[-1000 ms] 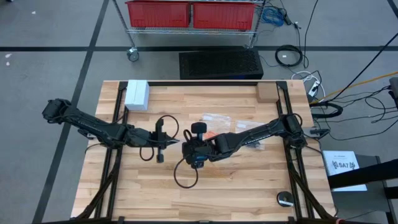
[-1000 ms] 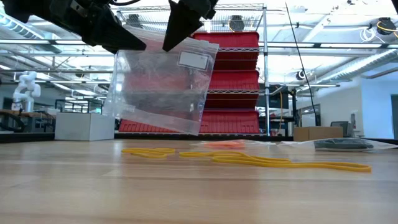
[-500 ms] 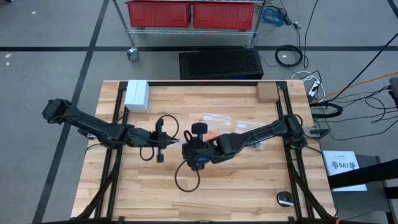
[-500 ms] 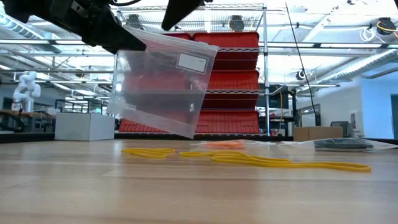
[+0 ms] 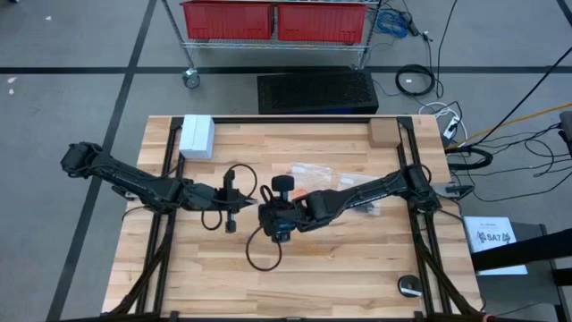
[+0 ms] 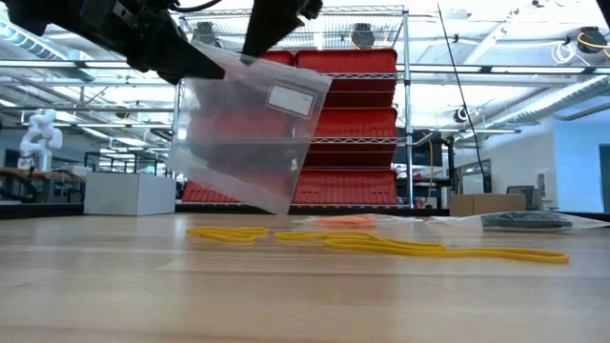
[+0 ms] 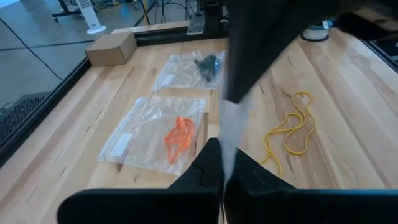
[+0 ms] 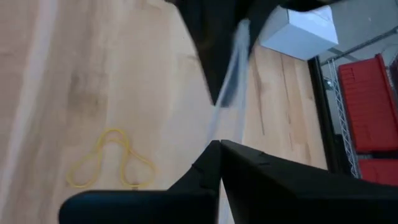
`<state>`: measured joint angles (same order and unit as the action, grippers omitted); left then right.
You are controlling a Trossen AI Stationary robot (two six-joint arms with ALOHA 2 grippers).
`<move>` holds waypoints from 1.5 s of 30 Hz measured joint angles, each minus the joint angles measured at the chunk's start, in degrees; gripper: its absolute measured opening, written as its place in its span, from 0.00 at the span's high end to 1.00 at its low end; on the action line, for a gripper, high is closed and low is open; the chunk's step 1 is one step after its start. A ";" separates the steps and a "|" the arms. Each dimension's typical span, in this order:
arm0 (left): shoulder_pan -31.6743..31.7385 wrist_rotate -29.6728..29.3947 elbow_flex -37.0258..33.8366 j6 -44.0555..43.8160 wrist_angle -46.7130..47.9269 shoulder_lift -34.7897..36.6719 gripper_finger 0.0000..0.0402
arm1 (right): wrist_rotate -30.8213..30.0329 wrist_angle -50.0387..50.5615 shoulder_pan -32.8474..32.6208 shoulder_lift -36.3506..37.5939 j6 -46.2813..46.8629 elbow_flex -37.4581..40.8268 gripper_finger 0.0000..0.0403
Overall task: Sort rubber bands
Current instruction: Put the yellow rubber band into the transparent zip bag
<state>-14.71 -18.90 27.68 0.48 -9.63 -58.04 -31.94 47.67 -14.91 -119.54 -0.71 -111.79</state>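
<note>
Currently: clear bag (image 6: 243, 133) held above the tabletop (image 5: 357, 268), both the left gripper (image 5: 239, 204) and right gripper (image 5: 265, 212) with jaws clenched on its top edge; yellow bands (image 6: 381, 243) loose below; best to spread the mouth gently, keeping both pinches firm.

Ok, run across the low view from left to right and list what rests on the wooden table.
White rectangular box → yellow rubber bands lying in a string → brown cardboard box → flat clear plastic bag with dark contents.
</note>
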 joint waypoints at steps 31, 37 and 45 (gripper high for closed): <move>0.45 0.02 0.00 -1.29 0.35 0.00 1.00 | 6.23 2.93 2.28 -1.08 5.23 1.70 1.00; 0.45 0.04 0.00 -1.68 2.36 0.00 1.00 | 6.49 -12.06 3.20 -0.61 2.29 8.69 1.00; 0.43 0.78 0.00 -3.11 4.73 0.00 1.00 | 5.60 -33.09 3.64 0.98 4.50 23.86 1.00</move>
<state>-14.28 -18.11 27.68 -2.64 -4.90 -58.04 -26.35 14.57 -11.27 -118.56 3.79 -87.93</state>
